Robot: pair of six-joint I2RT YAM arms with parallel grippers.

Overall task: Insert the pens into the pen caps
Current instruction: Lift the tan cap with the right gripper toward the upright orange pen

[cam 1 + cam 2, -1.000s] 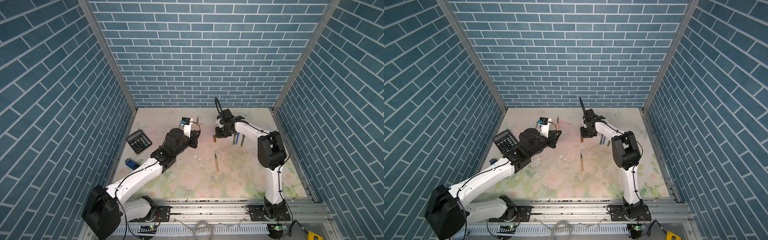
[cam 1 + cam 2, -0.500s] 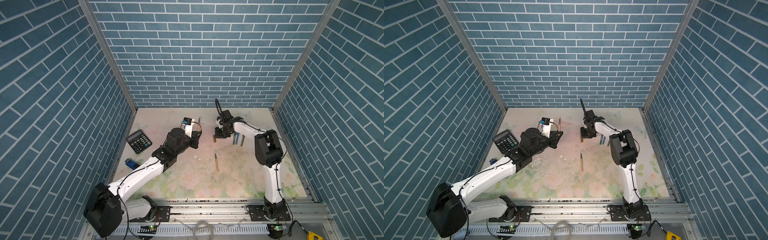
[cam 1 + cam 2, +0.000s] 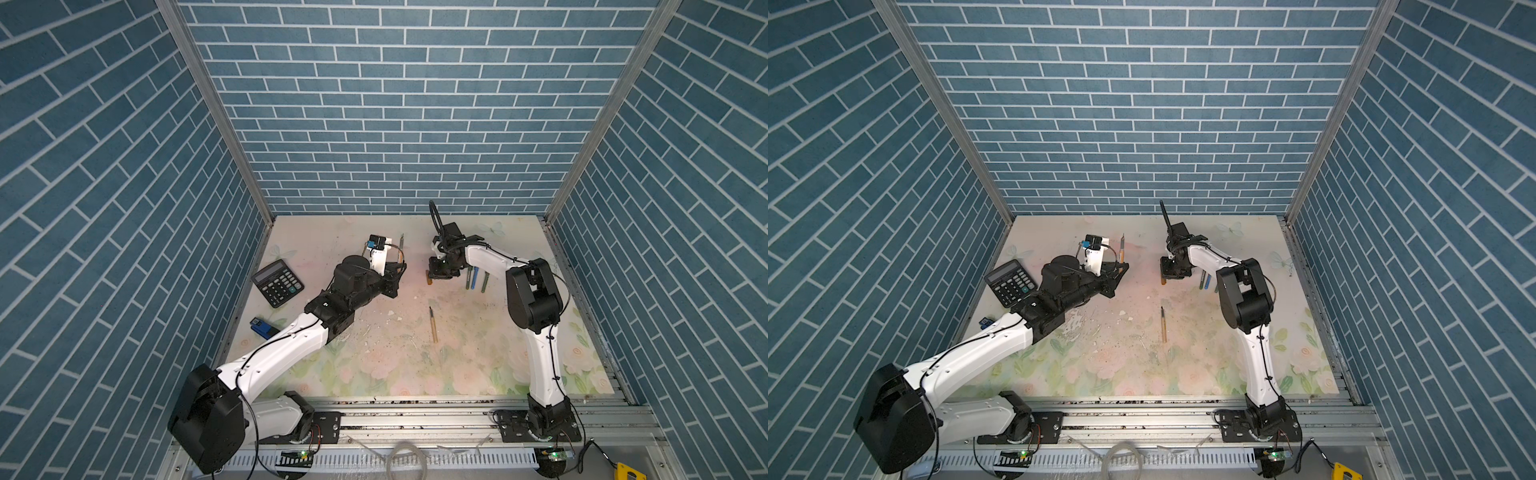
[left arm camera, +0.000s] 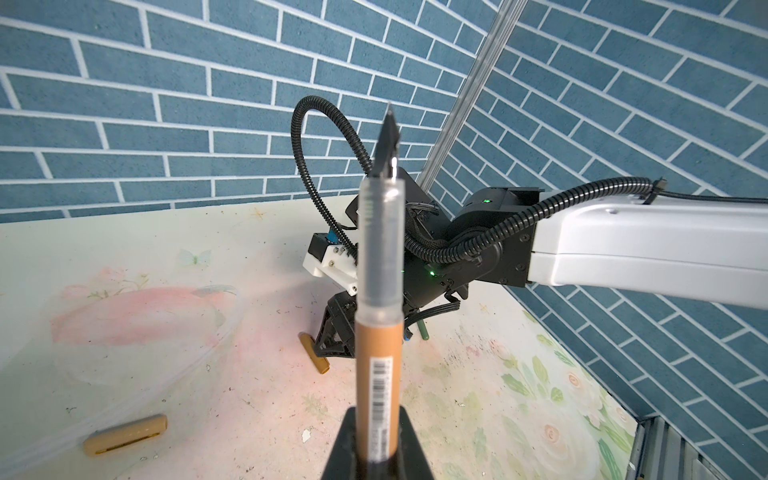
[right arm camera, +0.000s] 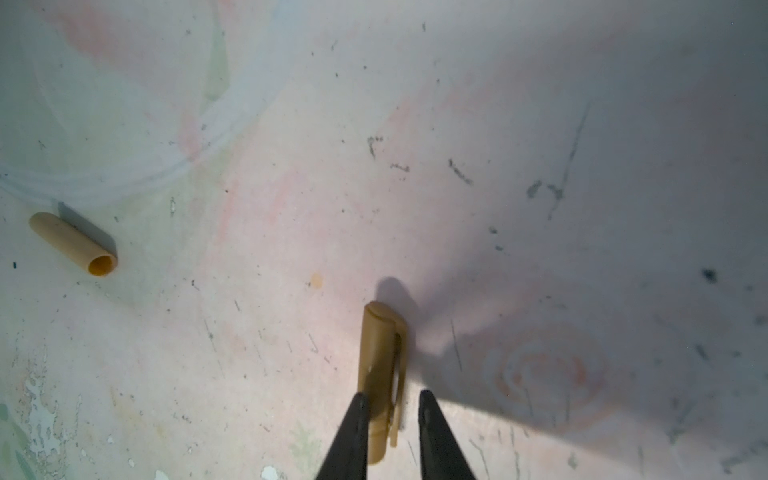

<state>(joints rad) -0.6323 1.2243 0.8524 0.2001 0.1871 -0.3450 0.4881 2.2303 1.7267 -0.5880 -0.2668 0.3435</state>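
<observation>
Pens and caps sit in the far half of the floral table point(image 3: 374, 374). Farthest left lie a black calculator point(image 3: 277, 282) and, nearer the front, a small blue-and-black object point(image 3: 262, 327). Next is the left gripper point(image 3: 395, 276), its jaws closed tight on the lower barrel of the tan-gold pen point(image 3: 401, 249), which stands nearly upright above the table. In the left wrist view this pen point(image 4: 380, 291) shows a tan-gold barrel with a barcode label, a frosted clear grip section and a dark pointed nib at the top. A clip cap point(image 4: 124, 434), a short tan tube open at one end, lies flat on the table. It is well apart from the other clip cap point(image 3: 429, 280), which is tan-gold with a rounded closed tip and a side clip and lies flat near the middle. The right gripper point(image 3: 438, 274) points down over this cap. In the right wrist view its jaws stand slightly apart astride the end opposite the closed tip. One finger point(image 5: 357, 415) is against the cap, and a sliver of table shows beside the clip, so nothing is clamped. Nearer the front a loose pen point(image 3: 432, 324), tan-gold with a dark tip, lies alone. Just right of the right gripper, green and blue pens point(image 3: 476, 277) lie side by side, and I cannot tell whether they are capped.
</observation>
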